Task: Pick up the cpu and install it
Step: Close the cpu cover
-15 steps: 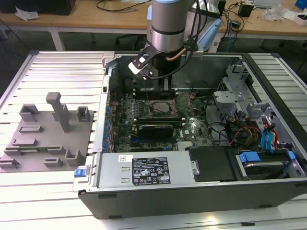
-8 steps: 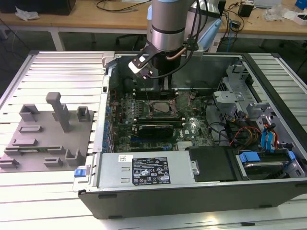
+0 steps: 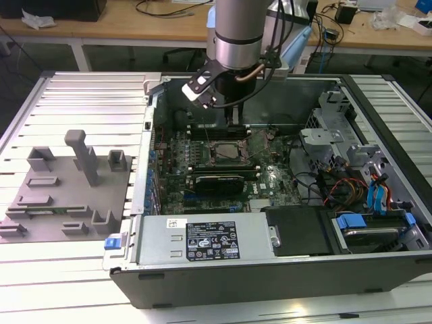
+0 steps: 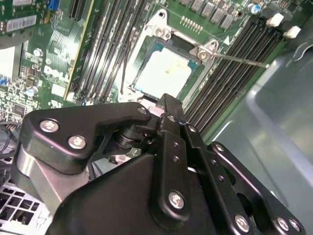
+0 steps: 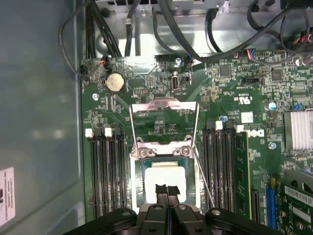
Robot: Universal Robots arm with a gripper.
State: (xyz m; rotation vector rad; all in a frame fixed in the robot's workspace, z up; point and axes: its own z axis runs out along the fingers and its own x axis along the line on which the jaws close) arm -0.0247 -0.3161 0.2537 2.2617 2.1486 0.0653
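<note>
The tool (image 5: pixel 167 190), closed together on nothing, is poised just over the cpu (image 5: pixel 165 175), which lies flat in the socket (image 5: pixel 138 161) at the middle of the motherboard (image 5: pixel 230 98), between the memory slots (image 5: pixel 105 171). The chip's silvery top faces up. It is square, with no long axis, and its edges run parallel to the socket frame. Beyond, the load plate (image 5: pixel 164 105) stands hinged open, apparently to admit it.

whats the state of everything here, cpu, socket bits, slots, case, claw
cpu: lying flat in the socket, metal top up
load plate: swung open
socket lever: released, off its catch
memory slots: mostly empty, with a green module in the bank right of the socket
computer case: open, inside exposed
claw: shut, tips together over the cpu
</note>
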